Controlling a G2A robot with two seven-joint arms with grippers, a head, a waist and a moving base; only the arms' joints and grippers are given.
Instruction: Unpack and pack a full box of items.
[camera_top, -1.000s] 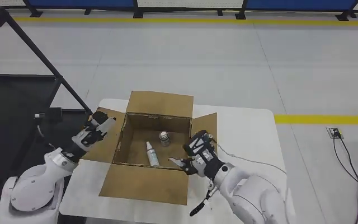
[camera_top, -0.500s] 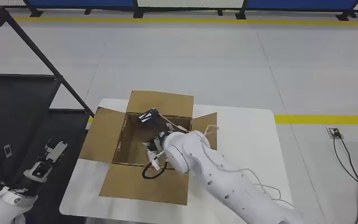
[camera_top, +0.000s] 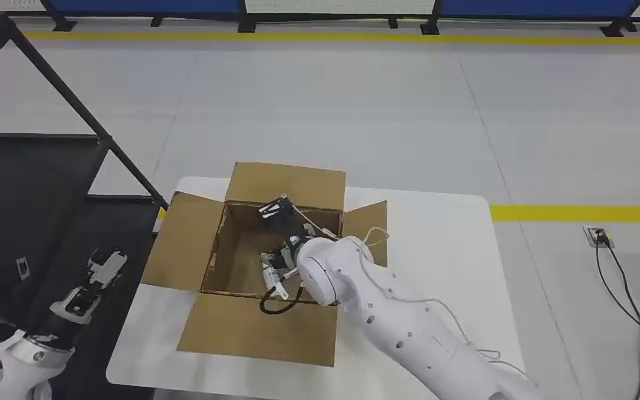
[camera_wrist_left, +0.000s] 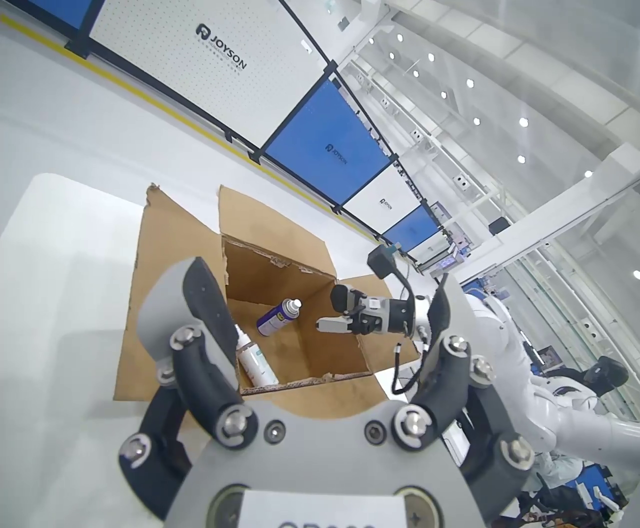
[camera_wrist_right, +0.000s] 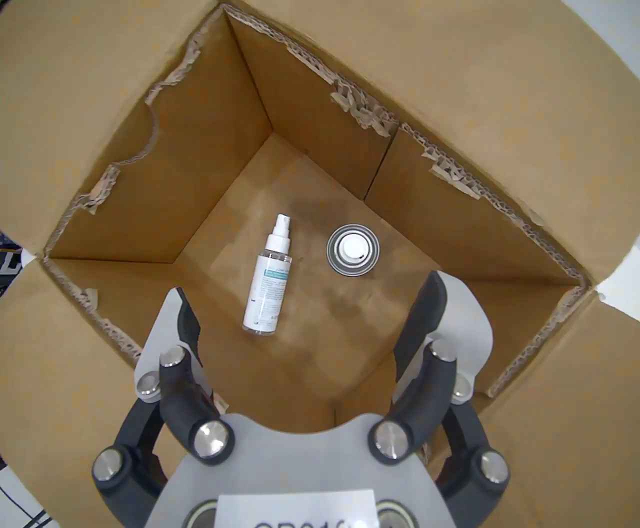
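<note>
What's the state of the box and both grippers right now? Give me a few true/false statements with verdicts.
1. The spray bottle lies on its side on the floor of the box. True.
2. The can lies on its side, touching the bottle. False: it stands upright beside the bottle, with a gap between them.
3. The right gripper is shut on the spray bottle. False: it is open and empty, over the box opening.
4. The left gripper is open and holds nothing. True.
5. The box flaps are folded shut. False: all the flaps are folded outward and the box is open.
</note>
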